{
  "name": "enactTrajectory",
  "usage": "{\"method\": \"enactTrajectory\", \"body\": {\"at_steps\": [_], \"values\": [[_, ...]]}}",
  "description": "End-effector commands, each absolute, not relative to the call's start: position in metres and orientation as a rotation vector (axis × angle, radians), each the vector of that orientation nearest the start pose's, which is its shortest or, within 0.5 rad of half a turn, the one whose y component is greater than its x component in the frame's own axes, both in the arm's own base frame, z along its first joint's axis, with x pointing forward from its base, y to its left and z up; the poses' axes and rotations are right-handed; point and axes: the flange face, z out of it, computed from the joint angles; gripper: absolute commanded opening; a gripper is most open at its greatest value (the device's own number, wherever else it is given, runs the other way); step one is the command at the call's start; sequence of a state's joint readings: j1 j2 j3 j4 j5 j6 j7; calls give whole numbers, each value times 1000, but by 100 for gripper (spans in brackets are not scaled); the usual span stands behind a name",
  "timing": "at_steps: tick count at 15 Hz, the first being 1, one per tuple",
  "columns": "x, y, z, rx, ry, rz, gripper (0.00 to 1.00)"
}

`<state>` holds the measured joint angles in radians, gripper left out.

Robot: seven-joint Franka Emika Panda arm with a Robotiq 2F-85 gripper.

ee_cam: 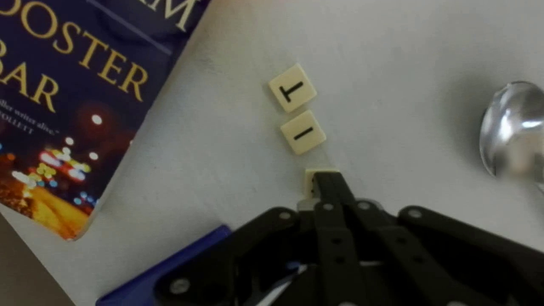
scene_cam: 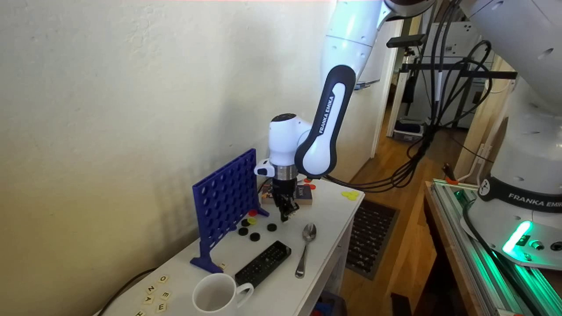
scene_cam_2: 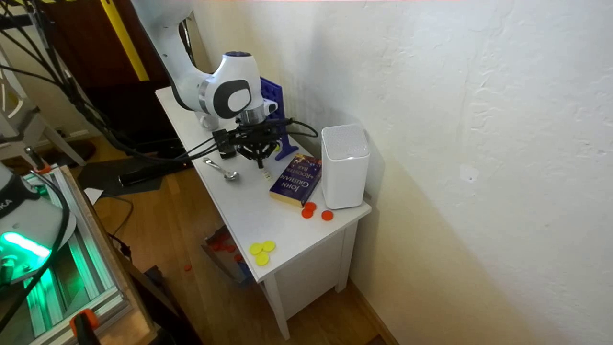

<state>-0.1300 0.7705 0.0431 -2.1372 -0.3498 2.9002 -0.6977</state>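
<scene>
My gripper (ee_cam: pixel 331 175) is shut, its two black fingertips pressed together over a cream letter tile (ee_cam: pixel 309 183). Most of that tile is hidden beneath the fingers, so its letter cannot be read. Whether the tips touch it or hover just above is unclear; nothing shows between them. Beyond it in the wrist view lie a T tile (ee_cam: pixel 293 88) and a tile with a single bar (ee_cam: pixel 303 132), forming a slanted row. In both exterior views the gripper (scene_cam: pixel 286 217) points down low at the white table, between the blue upright rack (scene_cam: pixel 226 197) and the spoon (scene_cam: pixel 309 233).
A paperback book (scene_cam_2: pixel 297 179) and a tall white box (scene_cam_2: pixel 346 165) stand by the wall. Also on the table are a remote (scene_cam: pixel 263 265), a white mug (scene_cam: pixel 215 296), black discs (scene_cam: pixel 254 237), red discs (scene_cam_2: pixel 327 215), yellow discs (scene_cam_2: pixel 262 259) and several more letter tiles (scene_cam: pixel 161 307).
</scene>
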Motion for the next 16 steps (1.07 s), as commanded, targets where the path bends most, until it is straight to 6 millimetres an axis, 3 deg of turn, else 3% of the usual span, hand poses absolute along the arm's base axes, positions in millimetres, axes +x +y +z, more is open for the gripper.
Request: {"method": "enactTrajectory", "body": {"at_steps": [1, 16], "values": [[529, -26, 28, -2747, -1583, 54, 0], [525, -36, 30, -2638, -1752, 66, 0]]}}
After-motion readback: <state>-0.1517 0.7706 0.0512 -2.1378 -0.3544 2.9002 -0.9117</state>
